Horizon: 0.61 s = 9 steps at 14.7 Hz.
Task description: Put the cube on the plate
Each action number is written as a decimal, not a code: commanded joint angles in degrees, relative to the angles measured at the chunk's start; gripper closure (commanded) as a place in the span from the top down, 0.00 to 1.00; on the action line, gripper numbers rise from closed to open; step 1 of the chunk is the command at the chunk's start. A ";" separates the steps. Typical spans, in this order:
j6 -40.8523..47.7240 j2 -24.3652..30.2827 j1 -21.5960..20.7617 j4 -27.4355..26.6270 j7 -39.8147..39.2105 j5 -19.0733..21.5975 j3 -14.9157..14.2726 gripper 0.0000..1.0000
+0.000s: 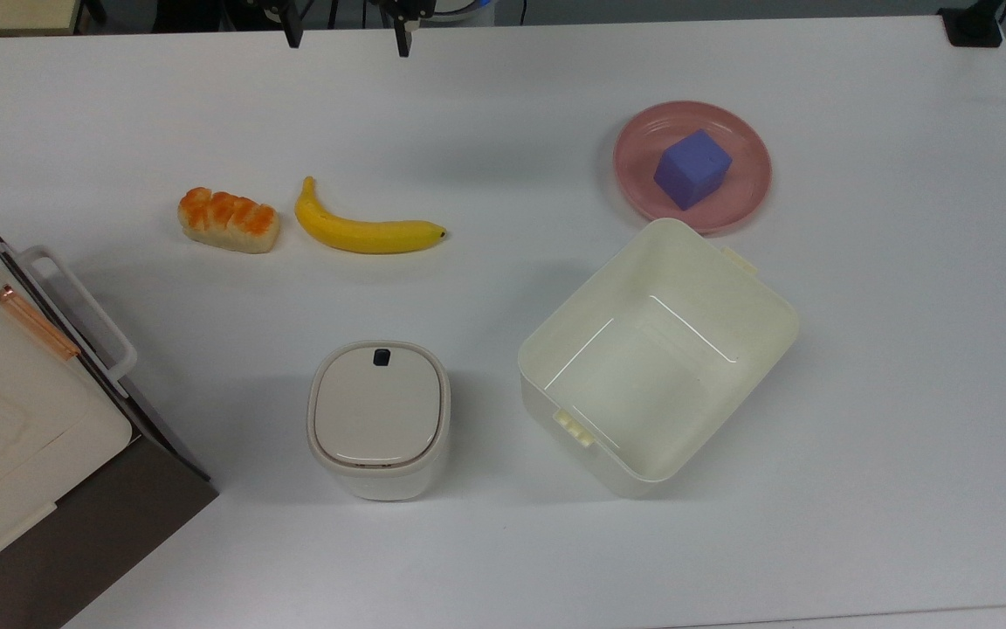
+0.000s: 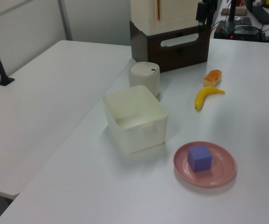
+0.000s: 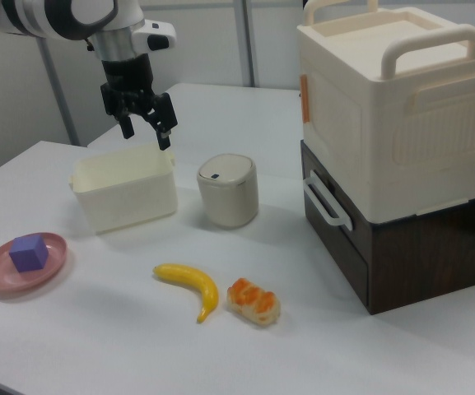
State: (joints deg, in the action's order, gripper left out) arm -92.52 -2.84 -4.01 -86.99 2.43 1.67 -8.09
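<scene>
One blue-violet cube [image 1: 692,169] sits on the pink plate [image 1: 747,192], upper right of the top view; no writing is legible anywhere. Gripper [image 3: 146,132] hangs upper left in the right view, fingers spread, empty.

From my station, the top view's upper edge cuts the gripper [image 1: 347,35] so I see just two dark fingertips [image 1: 294,37]. The stacked storage boxes [image 1: 5,419] run off the top view's left edge. In the left view their top is cropped, and the bread [image 2: 212,77] is probably too small to make out detail.
</scene>
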 commanded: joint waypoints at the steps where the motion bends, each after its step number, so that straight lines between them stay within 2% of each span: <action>1: 3.21 0.55 -0.73 0.85 -1.82 0.79 -1.22 1.00; 9: 4.62 0.47 -1.00 1.12 -1.81 0.62 -0.96 1.00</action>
State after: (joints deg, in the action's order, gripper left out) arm -90.44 -2.72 -4.01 -86.37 2.32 1.67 -8.20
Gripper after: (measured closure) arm 0.000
